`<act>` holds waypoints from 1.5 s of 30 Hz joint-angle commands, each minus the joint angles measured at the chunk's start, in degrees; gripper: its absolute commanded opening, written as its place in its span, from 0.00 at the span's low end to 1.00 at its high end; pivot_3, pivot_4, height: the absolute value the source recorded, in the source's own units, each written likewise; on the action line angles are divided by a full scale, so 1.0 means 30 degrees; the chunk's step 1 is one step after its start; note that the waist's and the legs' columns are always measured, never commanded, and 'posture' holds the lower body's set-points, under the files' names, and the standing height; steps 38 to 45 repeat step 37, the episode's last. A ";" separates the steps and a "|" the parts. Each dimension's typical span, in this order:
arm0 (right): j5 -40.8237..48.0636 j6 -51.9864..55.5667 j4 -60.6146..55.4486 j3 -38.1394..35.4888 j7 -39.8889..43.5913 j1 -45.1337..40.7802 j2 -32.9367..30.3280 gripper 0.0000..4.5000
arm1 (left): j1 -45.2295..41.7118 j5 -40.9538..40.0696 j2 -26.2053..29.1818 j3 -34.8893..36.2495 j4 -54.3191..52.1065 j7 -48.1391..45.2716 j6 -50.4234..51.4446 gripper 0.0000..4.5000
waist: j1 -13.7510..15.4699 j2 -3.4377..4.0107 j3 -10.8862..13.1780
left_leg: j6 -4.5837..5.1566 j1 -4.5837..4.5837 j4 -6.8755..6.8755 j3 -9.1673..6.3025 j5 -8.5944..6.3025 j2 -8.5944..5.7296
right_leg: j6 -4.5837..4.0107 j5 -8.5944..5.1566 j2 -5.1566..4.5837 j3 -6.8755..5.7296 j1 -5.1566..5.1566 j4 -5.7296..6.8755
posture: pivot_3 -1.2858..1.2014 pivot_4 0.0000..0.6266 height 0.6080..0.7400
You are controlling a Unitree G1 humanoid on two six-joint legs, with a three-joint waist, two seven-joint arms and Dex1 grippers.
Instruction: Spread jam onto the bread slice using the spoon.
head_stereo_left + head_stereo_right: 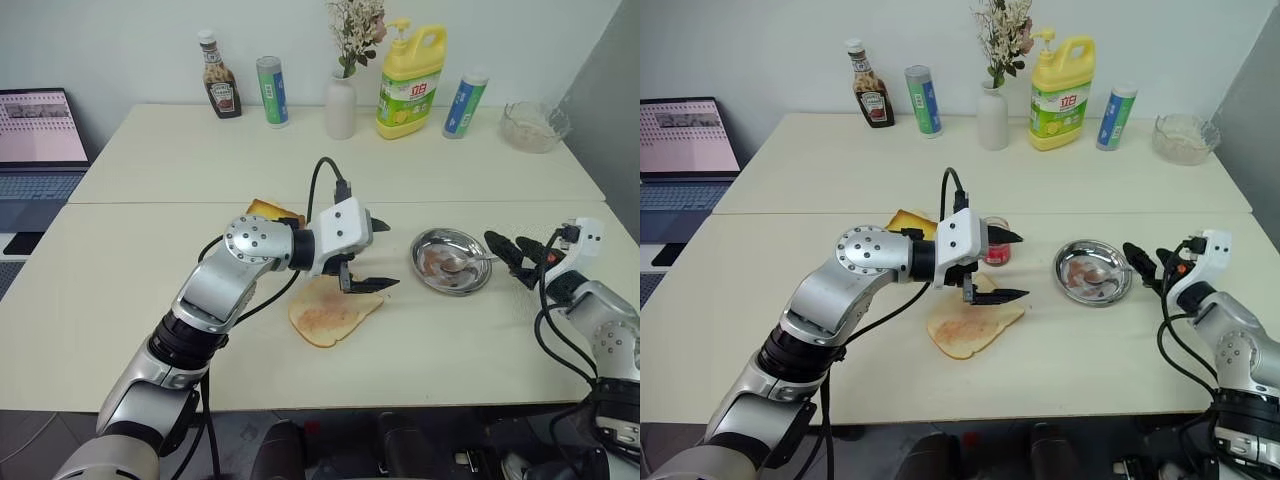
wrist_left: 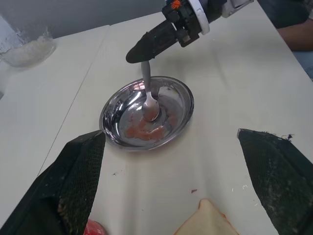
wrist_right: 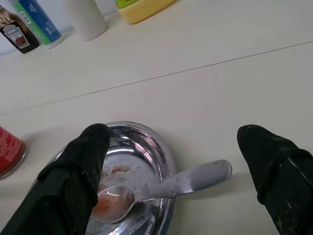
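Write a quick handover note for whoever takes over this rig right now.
Left end effector: open, empty, above the bread slice.
Right end effector: open, empty, either side of the spoon handle.
Spoon lies in the steel dish, bowl up, handle over the rim.
Jam jar sits behind the left end effector.
Done: bread carries a faint pink smear; spoon set down.
Left: judge whether more jam is needed.

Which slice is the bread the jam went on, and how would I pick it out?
Look at the near table, just in front of the left gripper. The bread slice lies flat there, to the left of the round steel dish that holds the spoon. It is thin, pale tan and carries a faint pinkish smear, unlike the thicker golden toast behind the arm.
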 commanded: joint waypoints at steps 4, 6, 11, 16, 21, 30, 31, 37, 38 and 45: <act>-0.1460 -0.2711 -0.0589 -0.0908 -0.0335 -0.0254 -0.0246 0.99 | -0.0453 0.0260 -0.0178 0.0277 -0.0097 0.0197 -0.0556 1.00 | 0.0021 0.0000 0.0000 | 0.0000 0.0001 0.0001 0.0001 0.0000 -0.0001 | 0.0001 0.0000 0.0000 0.0000 0.0000 0.0001 | 0.52 0.24 1.00; -0.1462 -0.3191 -0.0794 -0.1227 -0.0380 -0.0199 -0.0142 0.99 | -0.0418 0.0287 -0.0152 0.0365 -0.0060 0.0239 -0.0583 1.00 | 0.0031 0.0000 0.0000 | 0.0000 0.0001 0.0001 0.0001 0.0000 -0.0001 | 0.0000 0.0000 0.0000 0.0000 0.0001 0.0001 | 0.52 0.24 1.00; -0.0308 -0.2993 -0.3647 -0.2069 0.0282 0.0640 -0.0309 0.99 | 0.0112 0.0134 0.0631 0.1765 -0.0280 0.0753 -0.0257 1.00 | 0.0026 0.0004 0.0000 | -0.0001 0.0001 0.0000 0.0000 0.0000 0.0000 | -0.0001 0.0001 -0.0001 0.0002 0.0001 0.0004 | 0.52 0.24 1.00; 0.1140 -0.1848 -0.8183 -0.1649 0.2245 0.2937 -0.1536 0.99 | 0.1722 -0.0038 0.2962 0.3908 -0.0137 0.0759 -0.0115 1.00 | -0.0040 0.0019 -0.0005 | 0.0000 0.0028 -0.0021 -0.0019 0.0000 0.0012 | 0.0001 -0.0001 0.0011 -0.0002 0.0002 0.0011 | 0.52 0.24 1.00; 0.0329 -0.2045 -1.1210 -0.0168 0.4379 0.5592 -0.3161 0.99 | 0.4693 0.0676 0.5482 0.5879 -0.0251 0.0950 -0.1728 1.00 | 0.0037 0.0013 -0.0003 | 0.0000 0.0032 -0.0008 -0.0016 -0.0001 0.0010 | 0.0040 -0.0024 -0.0002 -0.0014 0.0027 -0.0003 | 0.52 0.24 1.00; 0.1229 -0.1919 -1.2587 0.0193 1.1104 0.9211 -0.7243 0.99 | 1.2275 -0.0547 0.9044 0.9541 -0.0883 -0.2002 -0.4662 1.00 | 0.0220 -0.0019 0.0009 | 0.0000 0.0092 -0.0013 0.0013 -0.0001 0.0019 | 0.0037 -0.0035 -0.0036 -0.0026 0.0072 -0.0014 | 0.52 0.24 1.00; 0.1222 -0.1964 -1.2424 0.0146 1.1417 0.9236 -0.7384 0.99 | 1.2643 -0.0684 0.9095 0.9702 -0.0993 -0.2144 -0.4703 1.00 | 0.0293 -0.0031 0.0010 | -0.0001 0.0110 -0.0001 0.0018 -0.0001 0.0017 | 0.0064 -0.0053 -0.0040 -0.0025 0.0096 -0.0015 | 0.52 0.24 1.00; 0.0949 -0.2094 -1.1566 0.0721 1.2539 0.8332 -0.7755 0.99 | 1.4133 -0.2224 0.8698 1.0254 -0.2392 -0.2163 -0.3623 1.00 | 0.0324 -0.0064 -0.0007 | 0.0001 0.0158 0.0018 0.0061 0.0002 -0.0001 | 0.0053 -0.0058 -0.0077 0.0003 0.0144 -0.0016 | 0.52 0.24 1.00; 0.0949 -0.2094 -1.1566 0.0721 1.2539 0.8332 -0.7755 0.99 | 1.4133 -0.2224 0.8698 1.0254 -0.2392 -0.2163 -0.3623 1.00 | 0.0324 -0.0064 -0.0007 | 0.0001 0.0158 0.0018 0.0061 0.0002 -0.0001 | 0.0053 -0.0058 -0.0077 0.0003 0.0144 -0.0016 | 0.52 0.24 1.00; 0.0949 -0.2094 -1.1566 0.0721 1.2539 0.8332 -0.7755 0.99 | 1.4133 -0.2224 0.8698 1.0254 -0.2392 -0.2163 -0.3623 1.00 | 0.0324 -0.0064 -0.0007 | 0.0001 0.0158 0.0018 0.0061 0.0002 -0.0001 | 0.0053 -0.0058 -0.0077 0.0003 0.0144 -0.0016 | 0.52 0.24 1.00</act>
